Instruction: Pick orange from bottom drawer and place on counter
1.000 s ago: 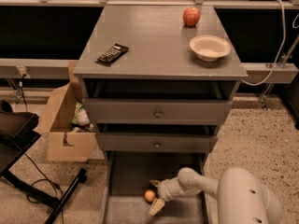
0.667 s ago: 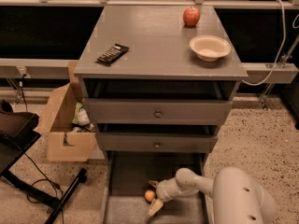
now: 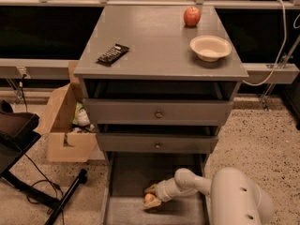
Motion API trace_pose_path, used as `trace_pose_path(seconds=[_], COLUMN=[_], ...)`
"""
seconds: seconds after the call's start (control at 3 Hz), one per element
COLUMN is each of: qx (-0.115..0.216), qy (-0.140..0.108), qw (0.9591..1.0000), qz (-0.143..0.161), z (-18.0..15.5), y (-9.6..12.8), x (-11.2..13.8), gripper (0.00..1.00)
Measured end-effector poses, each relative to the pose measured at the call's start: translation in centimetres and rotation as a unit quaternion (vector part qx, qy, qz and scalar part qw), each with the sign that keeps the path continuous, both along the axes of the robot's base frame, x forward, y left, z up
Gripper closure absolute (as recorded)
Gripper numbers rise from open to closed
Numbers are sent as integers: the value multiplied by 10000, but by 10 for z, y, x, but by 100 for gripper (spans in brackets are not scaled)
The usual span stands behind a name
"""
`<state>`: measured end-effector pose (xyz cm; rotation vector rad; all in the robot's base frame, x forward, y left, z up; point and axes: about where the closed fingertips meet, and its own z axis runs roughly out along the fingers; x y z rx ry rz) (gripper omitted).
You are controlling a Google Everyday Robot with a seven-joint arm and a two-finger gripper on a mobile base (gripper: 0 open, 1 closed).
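Note:
The orange (image 3: 149,198) is a small round fruit low in the open bottom drawer (image 3: 131,177), near the drawer's middle. My gripper (image 3: 151,197) reaches into the drawer from the right on a white arm, and its tan fingers (image 3: 151,189) sit on either side of the orange, close against it. The counter (image 3: 154,36) is the flat grey top of the cabinet, above the two shallower drawers.
On the counter stand a red apple (image 3: 191,16), a cream bowl (image 3: 210,47) and a black calculator (image 3: 113,53). An open cardboard box (image 3: 63,121) sits on the floor left of the cabinet. A black stand leg (image 3: 65,198) lies at the lower left.
My arm has shifted slightly left inside the drawer. The gripper stays at the orange, which has not visibly moved.

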<state>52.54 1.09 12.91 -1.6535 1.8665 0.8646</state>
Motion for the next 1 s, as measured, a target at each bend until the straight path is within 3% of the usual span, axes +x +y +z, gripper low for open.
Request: trace_pose_path(seconds=[0.33,0.67,1.0], qx=[3,266,799], qy=[-56,-321,-507], qw=[10000,9991,9953], qz=[13,19,210], z=[7,64,175], y=[3,5,-6], x=[3,7,-3], gripper=[65,88,100])
